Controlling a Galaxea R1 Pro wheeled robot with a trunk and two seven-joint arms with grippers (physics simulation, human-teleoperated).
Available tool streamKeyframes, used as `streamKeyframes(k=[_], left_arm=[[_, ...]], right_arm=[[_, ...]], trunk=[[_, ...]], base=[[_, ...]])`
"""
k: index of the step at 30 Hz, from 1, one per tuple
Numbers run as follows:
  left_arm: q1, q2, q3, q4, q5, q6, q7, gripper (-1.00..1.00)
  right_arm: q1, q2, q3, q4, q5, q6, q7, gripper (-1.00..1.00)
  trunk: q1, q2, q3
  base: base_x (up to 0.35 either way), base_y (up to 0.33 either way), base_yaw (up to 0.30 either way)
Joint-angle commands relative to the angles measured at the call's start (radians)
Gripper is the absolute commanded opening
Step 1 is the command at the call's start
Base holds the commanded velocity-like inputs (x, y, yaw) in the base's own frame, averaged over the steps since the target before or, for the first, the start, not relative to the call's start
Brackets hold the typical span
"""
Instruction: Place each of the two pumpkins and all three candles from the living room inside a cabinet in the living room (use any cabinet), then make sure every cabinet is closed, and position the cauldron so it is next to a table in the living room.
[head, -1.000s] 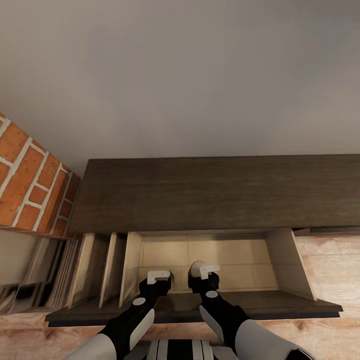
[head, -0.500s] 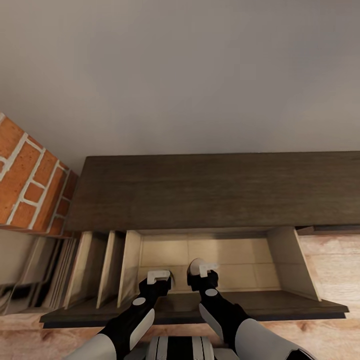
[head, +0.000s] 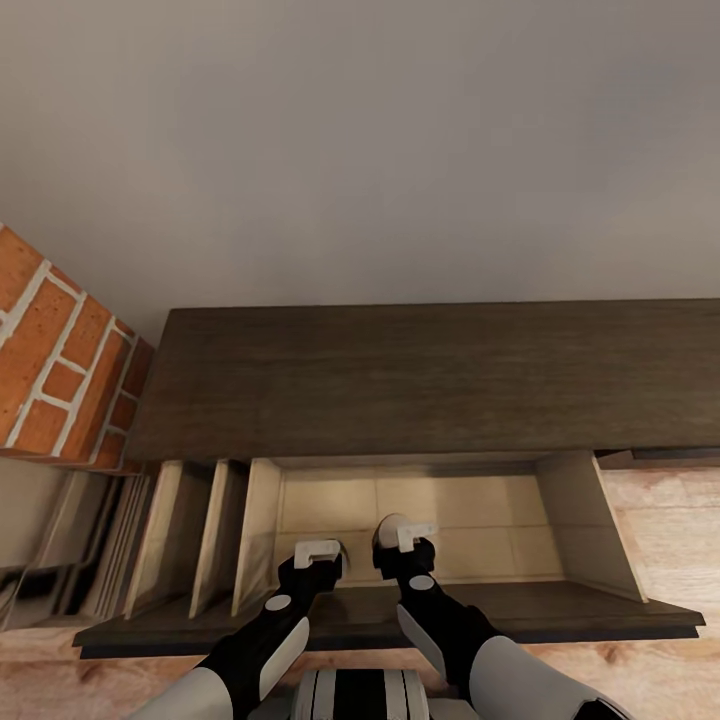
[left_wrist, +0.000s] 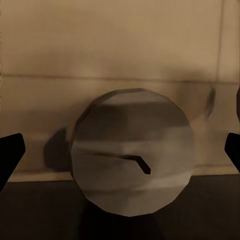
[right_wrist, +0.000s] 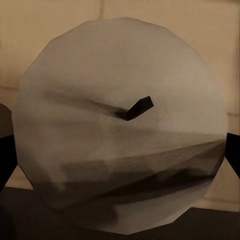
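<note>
Both arms reach into the open drawer of the cabinet (head: 420, 380); the right end effector (head: 405, 535) grips a candle (right_wrist: 120, 125) (wick outward), while the left end effector (head: 318, 550), spread wide, faces another candle (left_wrist: 132, 152) resting inside, apparently released.

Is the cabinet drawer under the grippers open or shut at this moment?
Open. The cabinet drawer is pulled out toward the robot, its pale interior floor exposed, with both grippers reaching into it.

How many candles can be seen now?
2. One candle lies before the left gripper, in the open cabinet; the other is at the right gripper. More may be hidden.
</note>
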Motion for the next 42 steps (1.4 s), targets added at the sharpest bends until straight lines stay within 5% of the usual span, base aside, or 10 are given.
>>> streamKeyframes(k=[1,38,42], left_arm=[[0.0,0.0,0.0,0.0,0.0,0.0,0.0,1.0],[0.0,0.01,0.0,-0.034,0.001,0.001,0.0,1.0],[0.0,0.01,0.0,-0.035,0.001,0.002,0.0,1.0]], right_arm=[[0.0,0.0,0.0,0.0,0.0,0.0,0.0,-1.0],[0.003,0.003,0.003,0.065,-0.005,-0.026,0.008,-1.0],[0.003,0.003,0.003,0.065,-0.005,-0.026,0.008,-1.0]], trunk=[[0.0,0.0,0.0],[0.011,-0.021,-0.009],[0.027,-0.049,-0.022]], base=[[0.0,0.0,0.0],[0.0,0.0,0.0],[0.0,0.0,0.0]])
